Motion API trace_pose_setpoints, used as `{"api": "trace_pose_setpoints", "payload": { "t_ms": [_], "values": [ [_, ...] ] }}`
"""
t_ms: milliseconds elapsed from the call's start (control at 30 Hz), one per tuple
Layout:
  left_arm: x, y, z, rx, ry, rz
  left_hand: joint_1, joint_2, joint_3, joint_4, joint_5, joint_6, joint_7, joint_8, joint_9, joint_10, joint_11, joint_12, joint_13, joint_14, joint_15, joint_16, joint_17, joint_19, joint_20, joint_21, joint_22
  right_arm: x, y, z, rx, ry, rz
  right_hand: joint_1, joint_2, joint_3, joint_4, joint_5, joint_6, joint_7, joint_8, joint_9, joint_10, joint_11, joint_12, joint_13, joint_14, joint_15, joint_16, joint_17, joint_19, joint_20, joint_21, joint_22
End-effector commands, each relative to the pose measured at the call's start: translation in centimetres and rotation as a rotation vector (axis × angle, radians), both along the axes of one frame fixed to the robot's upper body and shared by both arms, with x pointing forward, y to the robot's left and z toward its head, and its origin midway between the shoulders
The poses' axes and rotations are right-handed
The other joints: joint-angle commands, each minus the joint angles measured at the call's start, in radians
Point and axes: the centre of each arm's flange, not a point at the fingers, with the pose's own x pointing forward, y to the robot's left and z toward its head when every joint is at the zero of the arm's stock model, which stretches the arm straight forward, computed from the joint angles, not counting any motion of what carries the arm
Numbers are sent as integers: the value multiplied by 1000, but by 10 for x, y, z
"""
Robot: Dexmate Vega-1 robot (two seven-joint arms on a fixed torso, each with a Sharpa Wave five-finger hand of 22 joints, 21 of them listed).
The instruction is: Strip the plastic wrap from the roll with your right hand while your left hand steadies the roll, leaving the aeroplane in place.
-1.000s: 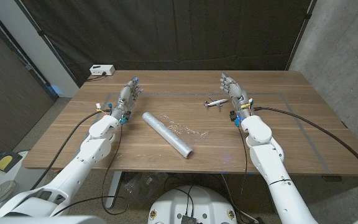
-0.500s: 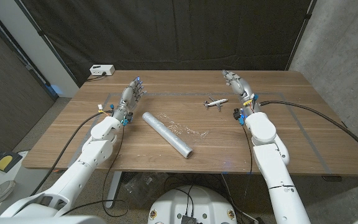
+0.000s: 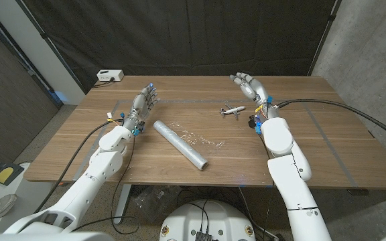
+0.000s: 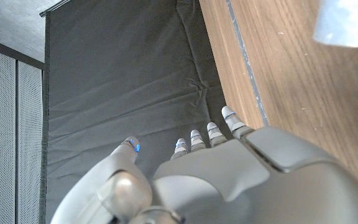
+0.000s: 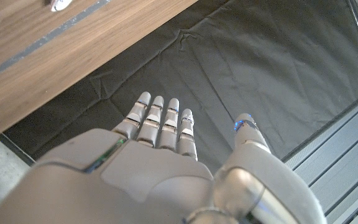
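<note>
A: Where's your roll (image 3: 180, 144)?

B: Mid-table, lying diagonally, loose wrap (image 3: 200, 140) spilling toward the right edge, probably so you can peel from that side.

A: And your robot hands?

B: The left robot hand (image 3: 142, 106) is open beside the roll's far end, ready to steady it. The right robot hand (image 3: 250, 88) is open, empty, just past the aeroplane (image 3: 231, 111).

Both arms reach forward from the near corners. The left hand (image 3: 141, 105) is raised with fingers (image 4: 211, 132) straight and slightly apart, holding nothing. The right hand (image 3: 252, 90) is lifted too, fingers (image 5: 160, 121) extended, thumb apart, empty.
</note>
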Motion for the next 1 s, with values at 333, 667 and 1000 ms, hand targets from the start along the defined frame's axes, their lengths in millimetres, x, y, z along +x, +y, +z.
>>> {"api": "trace_pose_setpoints", "payload": {
  "t_ms": [333, 667, 1000],
  "values": [
    [3, -3, -1, 12, 4, -14, 8, -1, -6, 0, 5, 8, -3, 2, 6, 12, -1, 4, 6, 11, 4, 4, 5, -1, 12, 6, 6, -32, 45, 14, -269, -17, -285, 25, 5, 14, 3, 5, 34, -8, 9, 3, 34, -13, 12, 1, 37, -24, 7, 6, 21, -2, -3, 4],
    [-7, -6, 14, 186, -63, 34, 63, -26, 3, -49, 3, 25, -2, 4, 6, 40, -5, 8, 7, 16, -7, -4, 2, 3, 9, 3, 3, -24, 43, 12, -258, -6, -277, 28, 4, 16, 4, 5, 36, -9, 7, 4, 38, -16, 12, 1, 40, -28, 4, 6, 23, -4, -4, 4],
    [-33, -16, 38, 429, -193, 83, 141, -69, 8, -116, -6, 70, -6, 17, 7, 61, -24, 6, 8, 31, -20, -6, 1, -1, 9, -5, 1, -14, 37, 3, -228, 14, -266, 29, 4, 17, 6, 4, 36, -9, 5, 4, 38, -16, 11, 1, 40, -28, 2, 6, 23, -3, -5, 4]
  ]
}}
